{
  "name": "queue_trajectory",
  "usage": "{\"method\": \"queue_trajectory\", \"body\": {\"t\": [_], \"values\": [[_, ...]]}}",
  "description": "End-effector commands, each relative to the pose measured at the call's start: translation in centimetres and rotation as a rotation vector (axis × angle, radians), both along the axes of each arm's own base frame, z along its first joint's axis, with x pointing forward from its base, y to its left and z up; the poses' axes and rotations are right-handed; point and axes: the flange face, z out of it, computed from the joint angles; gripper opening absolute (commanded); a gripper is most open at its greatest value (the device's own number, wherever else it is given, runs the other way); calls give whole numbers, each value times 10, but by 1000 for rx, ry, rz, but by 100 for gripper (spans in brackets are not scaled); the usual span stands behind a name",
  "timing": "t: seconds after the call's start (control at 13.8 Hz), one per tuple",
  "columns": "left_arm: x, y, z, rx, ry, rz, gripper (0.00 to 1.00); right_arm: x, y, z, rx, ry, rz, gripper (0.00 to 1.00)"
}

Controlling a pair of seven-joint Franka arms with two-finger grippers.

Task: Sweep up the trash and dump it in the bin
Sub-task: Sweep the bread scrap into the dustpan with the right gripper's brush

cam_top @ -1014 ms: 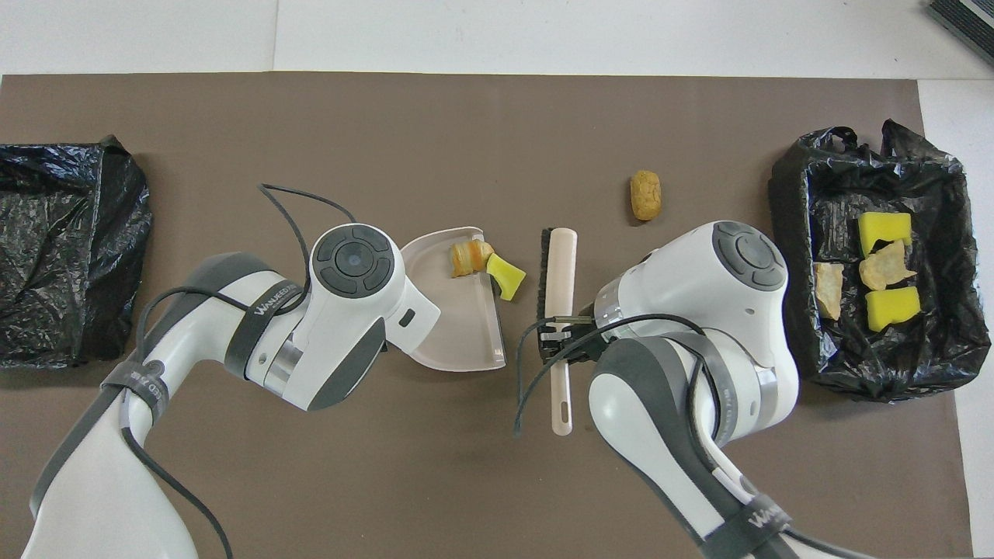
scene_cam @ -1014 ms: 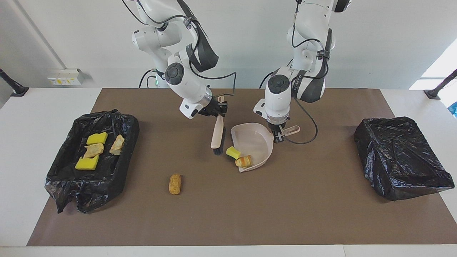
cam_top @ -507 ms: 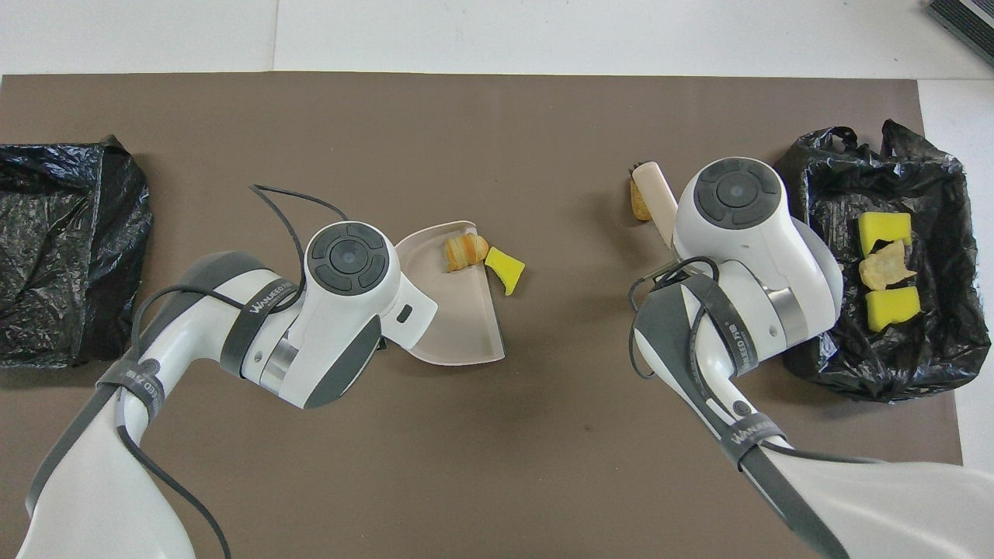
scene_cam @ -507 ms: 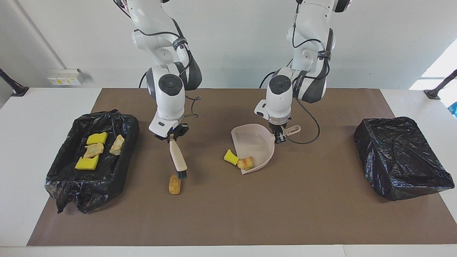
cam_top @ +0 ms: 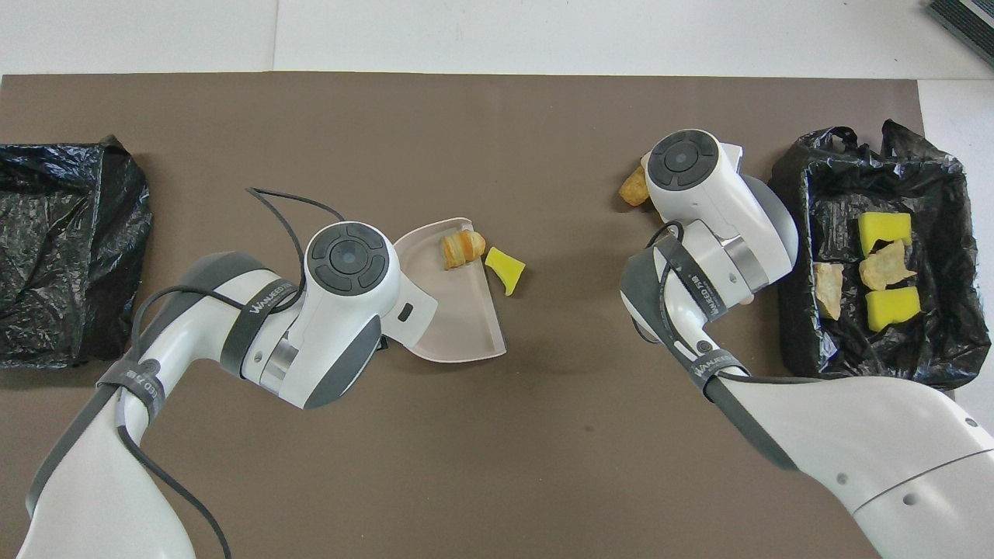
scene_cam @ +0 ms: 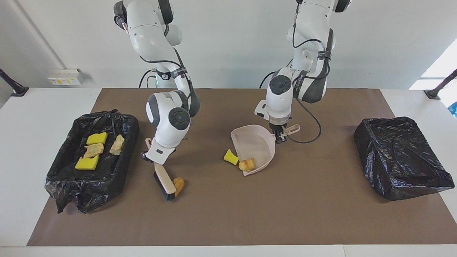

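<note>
1. An open bin lined with black plastic (scene_cam: 117,167) (cam_top: 800,256) sits at the right arm's end of the table, holding four pieces of trash: two yellow sponge chunks (scene_cam: 86,163) (cam_top: 884,230) and two tan bread-like lumps (scene_cam: 93,150) (cam_top: 887,265)
2. A second bin wrapped in black plastic (scene_cam: 401,157) (cam_top: 66,248) stands at the left arm's end; what is inside it cannot be seen
3. The beige dustpan (scene_cam: 255,141) (cam_top: 458,326) lies mid-table with an orange-striped lump (scene_cam: 247,164) (cam_top: 462,248) resting inside at its lip, while a yellow sponge chunk (scene_cam: 231,156) (cam_top: 505,270) sits on the brown mat (scene_cam: 250,214) (cam_top: 466,140) just beside that lip
4. The left gripper (scene_cam: 279,137), pointing down, is clamped on the dustpan's handle (scene_cam: 293,129)
5. The right gripper (scene_cam: 148,154), its arm bent low over the mat near the open bin, holds the brush (scene_cam: 164,181) by its handle, though its fingers are largely hidden by the wrist
6. The brush slants down to the mat, its dark bristles touching a tan lump (scene_cam: 178,185) (cam_top: 634,186), which lies farther from the robots than the dustpan
</note>
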Motion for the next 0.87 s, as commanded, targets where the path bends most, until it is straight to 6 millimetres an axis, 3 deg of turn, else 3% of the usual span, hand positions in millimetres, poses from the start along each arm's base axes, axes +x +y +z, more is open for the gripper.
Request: {"method": "queue_trajectory", "body": {"t": [0.0, 0.36, 0.8], "values": [[-8, 6, 3, 6, -13, 14, 0, -8, 20, -2, 158, 57, -117, 0], [-9, 7, 3, 7, -12, 15, 0, -61, 107, -2, 316, 174, -106, 0], [-8, 8, 3, 4, -15, 15, 0, -109, 187, 9, 561, 292, -229, 0]]}}
